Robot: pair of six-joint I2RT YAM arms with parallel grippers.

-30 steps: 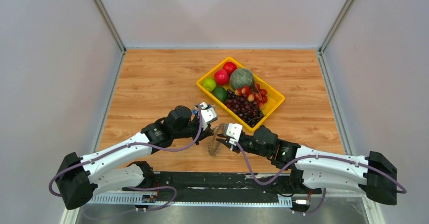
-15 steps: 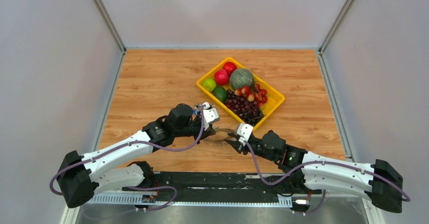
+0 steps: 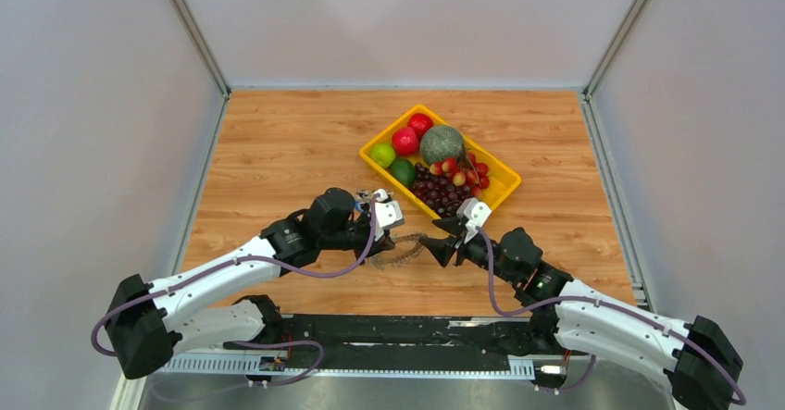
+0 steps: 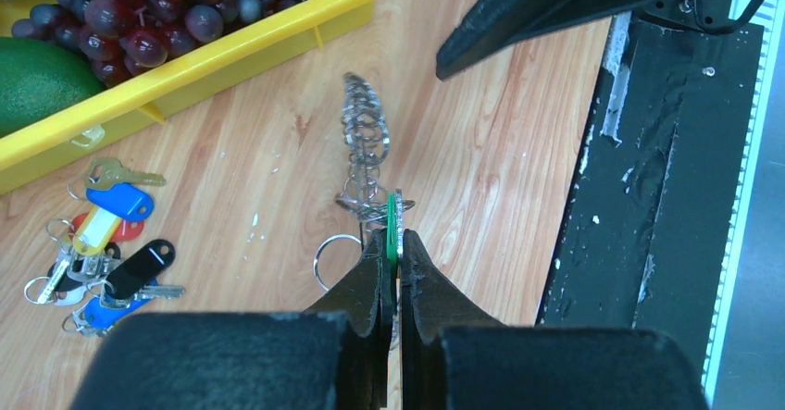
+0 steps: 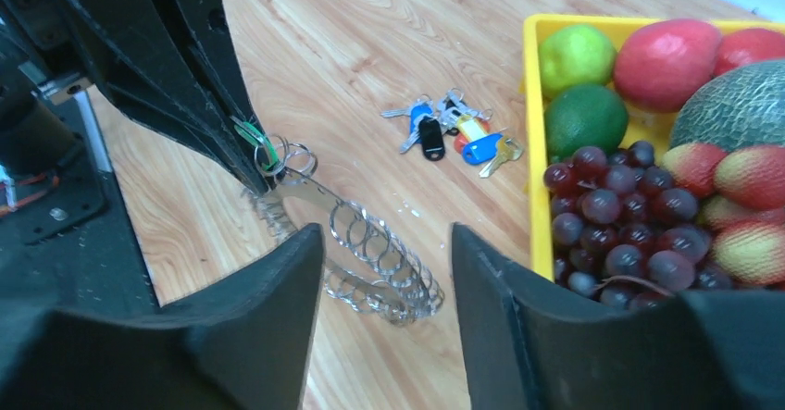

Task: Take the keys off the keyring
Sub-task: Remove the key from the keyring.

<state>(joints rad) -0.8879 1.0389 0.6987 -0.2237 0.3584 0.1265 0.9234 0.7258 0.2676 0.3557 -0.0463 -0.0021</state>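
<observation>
The keyring (image 3: pixel 400 251) is strung with silver rings (image 4: pixel 366 132) and runs from the green tag (image 4: pixel 392 216) down toward the wood. My left gripper (image 4: pixel 392 236) is shut on that tag, as the edge-on view between its fingertips shows. In the right wrist view the rings (image 5: pixel 384 257) lie ahead of my right gripper (image 5: pixel 384 243) and a little below it. The right gripper is open with nothing between its fingers. The green tag (image 5: pixel 255 137) sits at the left gripper's black fingers (image 5: pixel 185 86). In the top view my right gripper (image 3: pixel 437 243) stands just right of the keyring.
A yellow tray (image 3: pixel 504 188) of fruit and grapes stands just beyond both grippers. A small bunch of coloured keys (image 4: pixel 111 253) lies on the wood beside the tray, also in the right wrist view (image 5: pixel 449 137). A loose small ring (image 4: pixel 335 253) hangs by the tag. The black base rail (image 3: pixel 398 331) runs along the near edge.
My right gripper has opened, let go of the keyring and drawn back to the right toward the tray. The keyring has sunk from hanging upright to a lower slant. The left gripper stays shut on the tag.
</observation>
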